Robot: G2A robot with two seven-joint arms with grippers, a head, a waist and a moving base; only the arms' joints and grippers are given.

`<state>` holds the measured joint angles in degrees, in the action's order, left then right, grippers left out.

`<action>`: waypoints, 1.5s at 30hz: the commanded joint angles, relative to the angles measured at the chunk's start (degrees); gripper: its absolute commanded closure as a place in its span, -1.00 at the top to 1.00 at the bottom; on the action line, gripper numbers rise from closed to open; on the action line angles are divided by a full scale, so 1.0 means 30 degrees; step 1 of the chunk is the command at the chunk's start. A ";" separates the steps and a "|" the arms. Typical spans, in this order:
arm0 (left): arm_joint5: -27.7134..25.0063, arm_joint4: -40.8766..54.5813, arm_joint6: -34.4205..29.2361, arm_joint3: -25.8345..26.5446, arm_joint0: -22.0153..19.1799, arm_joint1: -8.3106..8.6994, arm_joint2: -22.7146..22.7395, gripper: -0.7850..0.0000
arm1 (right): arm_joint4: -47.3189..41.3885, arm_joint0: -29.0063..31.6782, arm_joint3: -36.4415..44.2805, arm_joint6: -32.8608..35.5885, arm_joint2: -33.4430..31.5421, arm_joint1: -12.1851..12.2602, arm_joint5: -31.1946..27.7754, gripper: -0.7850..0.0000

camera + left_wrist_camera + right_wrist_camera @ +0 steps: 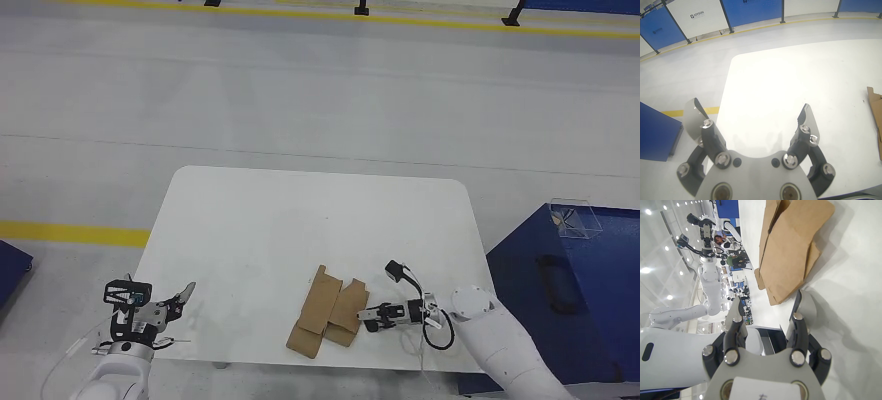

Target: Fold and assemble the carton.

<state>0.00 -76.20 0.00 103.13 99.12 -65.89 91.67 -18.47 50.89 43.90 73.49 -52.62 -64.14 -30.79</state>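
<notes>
White table (300,220) on a grey floor (300,90) carries the flattened brown carton (327,310) near your front edge. Your right gripper (768,298) sits low just beside its edge, fingers spread, probably placed to pinch a flap. Your left gripper (750,104) hangs spread over the table's corner, well apart.

The silver, two-fingered left gripper (751,103) hangs with its fingers spread wide over a rounded corner of the white rectangular table (791,75). A flat brown cardboard carton (875,108) lies on the table, well apart from the gripper. A blue metal cabinet (655,132) stands on the pale floor beside the table.
</notes>
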 commanded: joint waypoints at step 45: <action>0.0000 0.0000 0.0000 0.0000 0.0000 0.0000 0.0000 1.00 | -0.0703 -0.5030 -0.7093 -0.0866 0.4108 -0.4215 -0.0614 0.19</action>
<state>0.00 -76.20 0.00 103.13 99.12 -65.89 91.67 -20.62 35.94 22.72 70.82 -40.45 -76.51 -32.62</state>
